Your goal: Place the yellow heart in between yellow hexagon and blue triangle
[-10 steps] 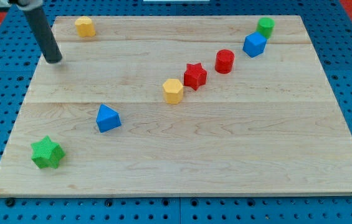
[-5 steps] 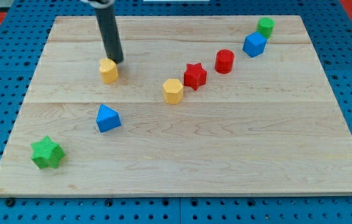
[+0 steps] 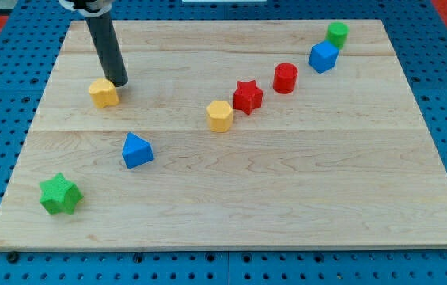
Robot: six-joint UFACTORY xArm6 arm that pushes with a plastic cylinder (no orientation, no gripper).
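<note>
The yellow heart [image 3: 104, 93] lies on the wooden board [image 3: 286, 182] at the upper left. My tip [image 3: 119, 82] touches its upper right side. The blue triangle [image 3: 136, 150] sits below and to the right of the heart. The yellow hexagon [image 3: 220, 115] lies near the board's middle, to the right of both.
A red star [image 3: 248, 96] sits just right of the hexagon, then a red cylinder [image 3: 285, 77], a blue cube [image 3: 323, 56] and a green cylinder [image 3: 336, 34] run up to the right. A green star [image 3: 59, 195] lies at the lower left.
The yellow heart came down from the top edge, then slid left from about mid-left to its present spot. My tip moved with it and now sits on its upper right.
</note>
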